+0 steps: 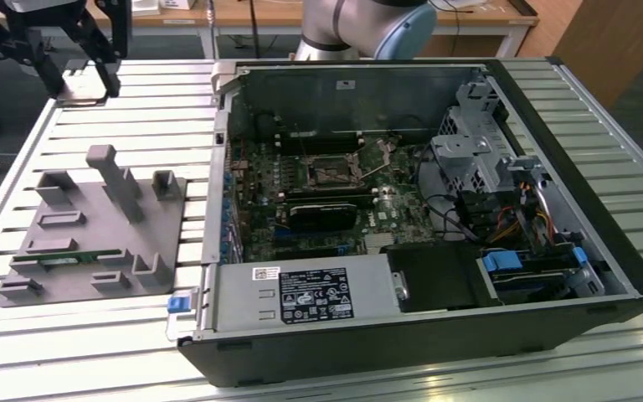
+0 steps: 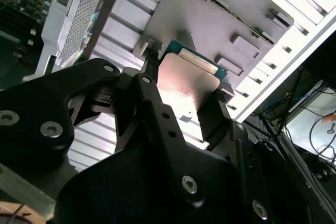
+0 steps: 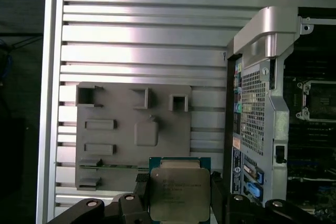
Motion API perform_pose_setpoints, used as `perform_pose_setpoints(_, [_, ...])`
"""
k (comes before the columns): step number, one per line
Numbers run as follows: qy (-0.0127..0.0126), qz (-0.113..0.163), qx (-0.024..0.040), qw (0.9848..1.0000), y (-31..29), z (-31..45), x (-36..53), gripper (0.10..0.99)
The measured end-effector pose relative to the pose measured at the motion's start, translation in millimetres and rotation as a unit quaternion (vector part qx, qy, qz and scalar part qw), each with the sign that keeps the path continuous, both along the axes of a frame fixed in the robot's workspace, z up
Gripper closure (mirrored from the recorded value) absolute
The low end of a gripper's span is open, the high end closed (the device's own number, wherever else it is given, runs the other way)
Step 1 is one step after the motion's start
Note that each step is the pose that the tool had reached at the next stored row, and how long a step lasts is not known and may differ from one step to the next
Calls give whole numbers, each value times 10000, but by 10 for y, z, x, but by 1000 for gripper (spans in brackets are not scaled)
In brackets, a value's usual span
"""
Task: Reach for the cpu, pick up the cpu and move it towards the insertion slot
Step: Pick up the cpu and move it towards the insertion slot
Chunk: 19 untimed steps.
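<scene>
Cpu (image 3: pixel 176 193): gripped by opposite edges in the gripper (image 1: pixel 84 82), flat, so that the metal top is left untouched. Held at upper left of the exterior view, well apart from the slot (image 1: pixel 333 172), mid-frame.

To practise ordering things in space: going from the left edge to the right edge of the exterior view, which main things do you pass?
Hand gripping the cpu → insertion slot → silver drive cage.
</scene>
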<state>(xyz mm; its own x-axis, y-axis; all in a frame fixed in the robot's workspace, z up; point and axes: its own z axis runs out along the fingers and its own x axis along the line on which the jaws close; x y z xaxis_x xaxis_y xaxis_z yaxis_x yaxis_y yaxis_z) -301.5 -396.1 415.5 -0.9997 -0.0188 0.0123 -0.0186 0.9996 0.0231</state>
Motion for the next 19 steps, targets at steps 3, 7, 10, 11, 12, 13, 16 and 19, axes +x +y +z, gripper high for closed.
perform_pose_setpoints(3, [-1, 1, 0, 10000, 3, -3, 84, 541])
perform_pose_setpoints(7, [-2, 0, 0, 10000, 7, -6, 192, 541])
perform_pose_setpoints(10, [-3, 0, 0, 10000, 12, -8, 270, 541])
perform_pose_setpoints(11, [-3, 0, 0, 10000, 14, -8, 297, 541])
perform_pose_setpoints(12, [-4, 0, 0, 10000, 15, -9, 323, 541])
perform_pose_setpoints(13, [-4, 1, 0, 10000, 17, -9, 349, 541])
perform_pose_setpoints(16, [-4, 0, 0, 10000, 21, -10, 425, 541])
perform_pose_setpoints(19, [-4, 0, 0, 10000, 26, -11, 492, 541])
